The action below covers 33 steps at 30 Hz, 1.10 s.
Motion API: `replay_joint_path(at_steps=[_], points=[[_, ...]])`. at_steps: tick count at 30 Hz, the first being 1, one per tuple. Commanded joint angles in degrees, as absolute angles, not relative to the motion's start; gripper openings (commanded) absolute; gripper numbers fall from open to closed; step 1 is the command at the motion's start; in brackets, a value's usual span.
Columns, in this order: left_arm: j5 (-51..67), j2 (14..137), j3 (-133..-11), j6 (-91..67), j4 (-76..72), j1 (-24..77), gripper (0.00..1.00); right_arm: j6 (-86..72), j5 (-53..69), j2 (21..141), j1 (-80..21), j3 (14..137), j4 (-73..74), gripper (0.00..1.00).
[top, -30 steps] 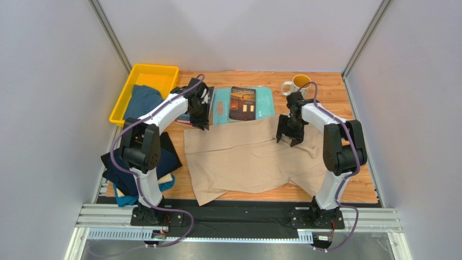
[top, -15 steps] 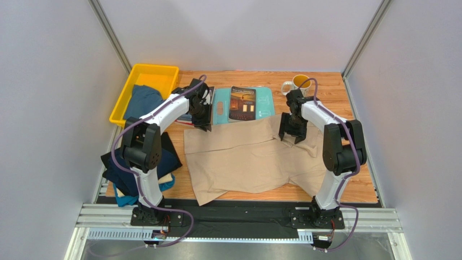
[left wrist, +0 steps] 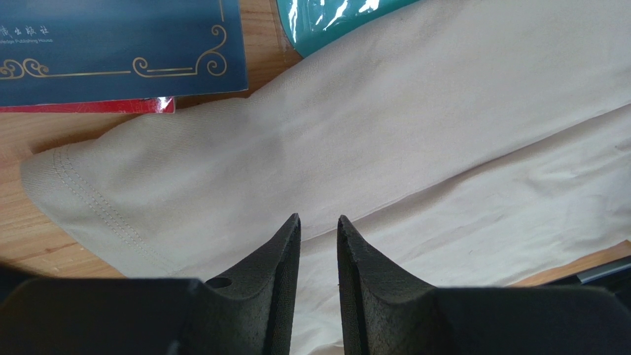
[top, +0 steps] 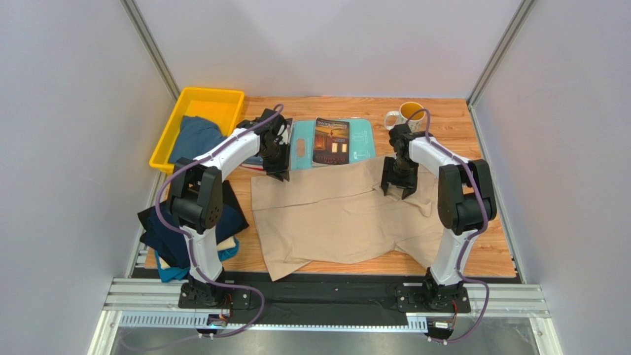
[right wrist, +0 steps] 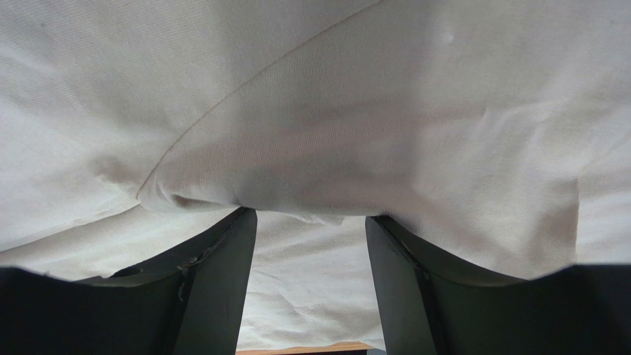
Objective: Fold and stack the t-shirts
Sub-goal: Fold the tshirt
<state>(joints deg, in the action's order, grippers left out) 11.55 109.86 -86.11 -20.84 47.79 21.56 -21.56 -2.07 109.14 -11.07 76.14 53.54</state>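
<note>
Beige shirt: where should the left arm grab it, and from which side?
I'd take the beige shirt's far-left stitched corner. Come down from above, jaws across the hem, from the left side: that edge lies flat on bare wood with nothing on it.

Spread t-shirt point(top: 341, 214) in the middle of the table point(top: 498, 244), the rest around it.
Behind it a book point(top: 331, 140) lies on a board point(top: 363, 137), with a mug point(top: 406, 115) further right. At far left a tray point(top: 211, 95) holds another t-shirt point(top: 194, 138), and a pile of t-shirts point(top: 159, 237) sits at the near-left edge.
</note>
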Motion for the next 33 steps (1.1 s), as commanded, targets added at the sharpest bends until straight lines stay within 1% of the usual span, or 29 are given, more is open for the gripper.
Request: replay_joint_path(at_steps=[1,9,10,24,27,33], points=[[12.2,110.0,-88.3,-19.9,47.5,21.2,0.32,-21.3,-1.6,103.9,-10.9,79.2,55.0,0.62],[12.8,110.8,-88.9,-20.0,47.6,21.1,0.31,-21.2,-0.9,105.9,-11.6,79.2,56.7,0.62],[12.9,110.8,-88.9,-20.0,47.7,21.1,0.31,-21.1,0.9,106.2,-11.8,79.1,56.8,0.61],[12.6,111.7,-89.8,-19.7,48.6,20.7,0.31,-20.1,0.9,111.9,-12.0,81.3,57.7,0.60],[12.5,112.0,-90.2,-19.7,48.9,20.7,0.31,-20.0,0.2,112.7,-11.9,81.8,58.0,0.57],[12.5,112.3,-90.5,-19.6,49.0,20.5,0.31,-19.2,0.1,113.5,-11.9,82.4,58.4,0.47]])
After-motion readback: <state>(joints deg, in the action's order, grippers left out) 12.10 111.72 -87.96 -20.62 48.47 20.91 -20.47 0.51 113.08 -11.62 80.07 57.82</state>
